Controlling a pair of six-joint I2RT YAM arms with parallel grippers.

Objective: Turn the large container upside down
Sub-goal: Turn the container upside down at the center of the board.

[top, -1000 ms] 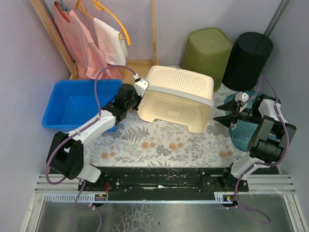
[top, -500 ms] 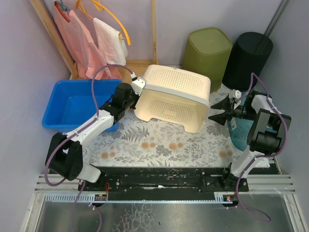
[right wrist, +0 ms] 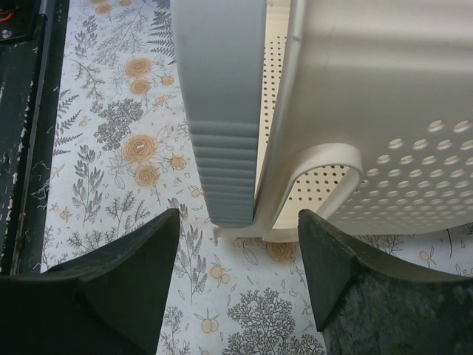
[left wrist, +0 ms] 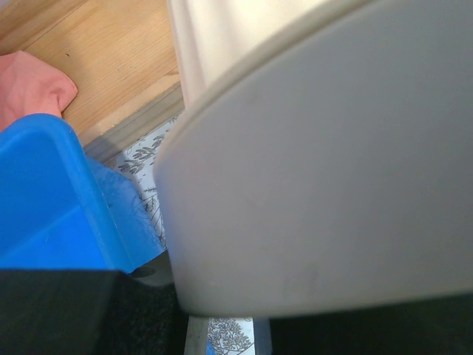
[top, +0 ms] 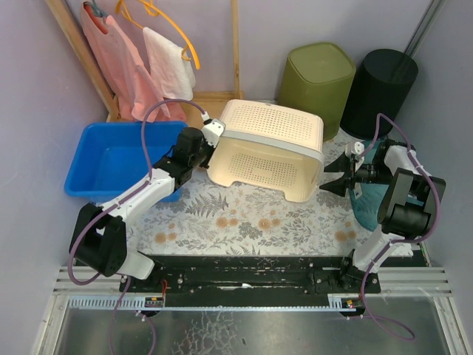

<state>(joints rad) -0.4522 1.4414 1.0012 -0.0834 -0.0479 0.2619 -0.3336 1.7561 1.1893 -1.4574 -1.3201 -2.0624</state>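
From above, the cream laundry basket (top: 270, 151) lies tilted, on its side, on the floral mat (top: 244, 218), the left gripper (top: 212, 139) clamped on its 9 o'clock rim and the right gripper (top: 330, 176) spread at 3 o'clock; in the left wrist view that rim fills the frame; in the right wrist view parted fingers (right wrist: 133, 274) face its handle (right wrist: 325, 166).

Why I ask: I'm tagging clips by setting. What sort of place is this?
Probably a laundry corner: hanging clothes, a perforated basket, and a blue tub beside it.

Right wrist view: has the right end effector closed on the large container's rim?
No. The right end effector is open, its fingers spread wide with a gap showing between each and the large container's rim.
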